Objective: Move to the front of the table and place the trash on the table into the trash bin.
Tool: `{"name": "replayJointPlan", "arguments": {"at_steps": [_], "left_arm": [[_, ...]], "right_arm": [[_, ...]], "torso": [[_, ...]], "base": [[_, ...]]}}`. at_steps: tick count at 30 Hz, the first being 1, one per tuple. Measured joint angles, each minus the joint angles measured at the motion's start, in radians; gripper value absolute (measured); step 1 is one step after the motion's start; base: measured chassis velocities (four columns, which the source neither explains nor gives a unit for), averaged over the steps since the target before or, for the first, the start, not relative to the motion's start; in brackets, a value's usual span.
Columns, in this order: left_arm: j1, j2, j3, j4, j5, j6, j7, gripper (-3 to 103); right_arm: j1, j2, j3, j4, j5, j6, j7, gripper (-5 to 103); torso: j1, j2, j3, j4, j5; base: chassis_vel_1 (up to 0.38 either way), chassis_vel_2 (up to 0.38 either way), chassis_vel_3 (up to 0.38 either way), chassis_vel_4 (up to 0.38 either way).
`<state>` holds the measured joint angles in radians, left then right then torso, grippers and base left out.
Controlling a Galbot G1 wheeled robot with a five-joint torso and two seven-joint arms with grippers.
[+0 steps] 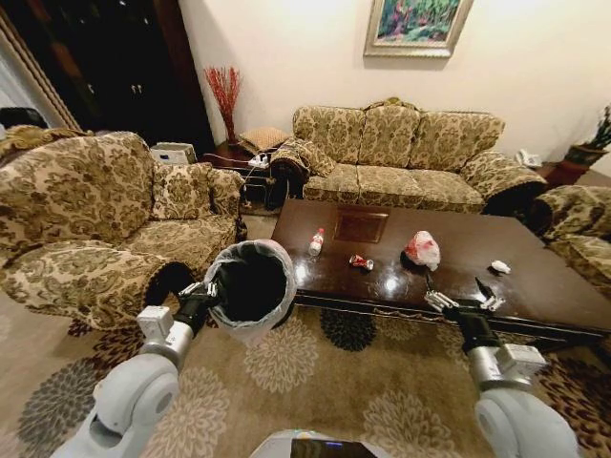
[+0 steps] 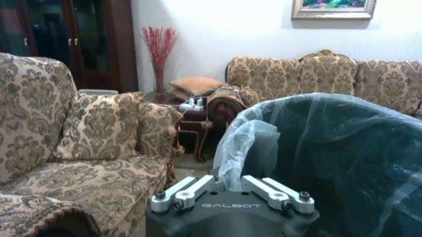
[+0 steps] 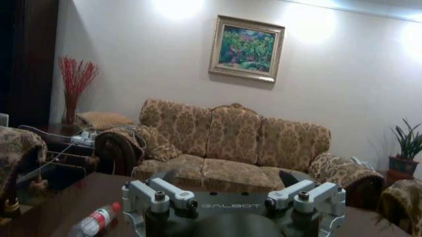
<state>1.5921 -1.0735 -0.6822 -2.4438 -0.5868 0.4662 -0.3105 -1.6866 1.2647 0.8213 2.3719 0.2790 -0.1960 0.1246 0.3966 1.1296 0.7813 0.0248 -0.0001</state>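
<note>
Trash removal had not begun. The clear red-labelled plastic bottle, red-white can, pink-white bag bundle and white paper wad lay mid-table on the dark glossy wooden table. The left gripper clamped the rim of the dark round liner-fitted trash bin at the table's left edge. The right gripper, fingers apart, hovered over the near edge.
</note>
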Motion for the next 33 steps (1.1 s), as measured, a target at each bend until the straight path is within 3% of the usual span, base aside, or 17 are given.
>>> {"name": "replayJointPlan", "arguments": {"at_steps": [33], "left_arm": [[0.012, -0.016, 0.004, 0.002, 0.012, -0.003, 0.001, 3]], "right_arm": [[-0.006, 0.026, -0.001, -0.025, -0.001, 0.009, -0.036, 100]], "torso": [[-0.003, -0.006, -0.003, 0.0000, -0.0001]], "base": [[-0.096, 0.104, 0.099, -0.103]]}}
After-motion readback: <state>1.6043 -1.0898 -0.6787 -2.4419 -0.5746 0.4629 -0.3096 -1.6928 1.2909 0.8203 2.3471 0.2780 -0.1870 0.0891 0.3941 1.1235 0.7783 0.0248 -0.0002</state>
